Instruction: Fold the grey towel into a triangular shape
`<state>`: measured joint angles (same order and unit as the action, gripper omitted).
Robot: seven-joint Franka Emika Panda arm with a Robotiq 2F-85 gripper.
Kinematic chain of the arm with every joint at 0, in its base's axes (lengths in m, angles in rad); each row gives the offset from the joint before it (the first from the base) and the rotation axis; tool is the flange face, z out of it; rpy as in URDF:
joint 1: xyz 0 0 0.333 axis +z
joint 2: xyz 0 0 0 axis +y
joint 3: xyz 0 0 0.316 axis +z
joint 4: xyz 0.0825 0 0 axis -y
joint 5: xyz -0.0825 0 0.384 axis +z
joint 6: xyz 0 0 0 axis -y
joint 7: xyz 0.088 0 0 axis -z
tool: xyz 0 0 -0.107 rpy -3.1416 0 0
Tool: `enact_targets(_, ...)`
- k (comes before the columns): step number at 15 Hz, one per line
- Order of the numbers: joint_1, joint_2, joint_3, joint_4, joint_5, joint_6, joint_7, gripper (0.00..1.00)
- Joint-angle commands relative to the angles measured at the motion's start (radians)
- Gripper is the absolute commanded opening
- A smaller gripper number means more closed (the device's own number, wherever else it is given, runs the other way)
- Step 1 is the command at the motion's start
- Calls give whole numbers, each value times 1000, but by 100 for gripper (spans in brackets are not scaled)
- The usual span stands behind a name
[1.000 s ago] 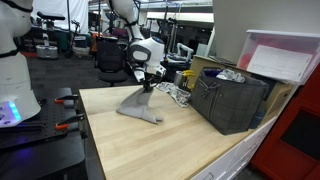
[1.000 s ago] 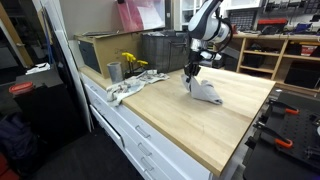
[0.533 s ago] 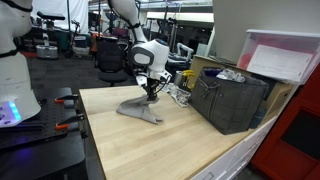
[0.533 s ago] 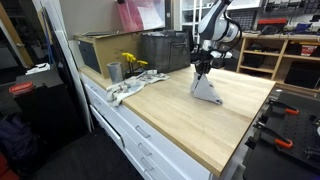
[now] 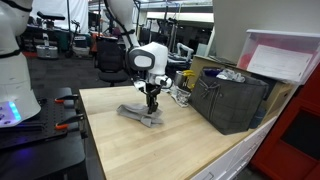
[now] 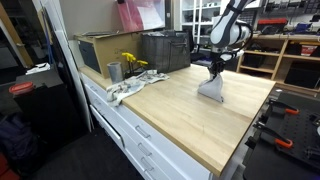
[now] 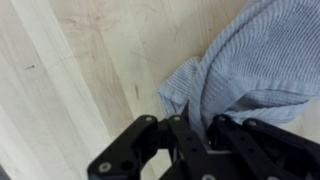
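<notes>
In an exterior view, the jaws clench a lifted bunch of the grey towel [image 5: 140, 113], and the rest trails on the pale wooden tabletop [image 5: 150, 150], well apart from a dark grey bin [image 5: 228, 100]. In an exterior view, the white arm [image 6: 232, 30] reaches down over the towel near the tabletop's far edge, with workshop shelves [image 6: 285, 55] behind. In the wrist view, cloth hangs pinched between the black jaws.
</notes>
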<state>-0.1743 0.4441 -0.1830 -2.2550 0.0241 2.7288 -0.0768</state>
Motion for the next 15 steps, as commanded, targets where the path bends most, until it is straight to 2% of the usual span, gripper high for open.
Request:
enact_targets(1,84,0,-89,-13,-121,17,143,37)
enact_targets(2,114,1,-118,-13,-164,23,188,42)
enact_targets(5,196,-5,-199,-13,-280,32,319,66)
enact_targets(6,247,-11,-251,-14,-342,35,389,73)
enact_targets(9,341,-33,-341,-17,-469,31,529,94)
enact_targets(10,341,-61,-329,-30,-471,28,533,100)
enact_targets(11,337,-81,-314,-38,-466,29,533,100)
enact_targets(15,199,-212,-96,-112,-235,36,352,100)
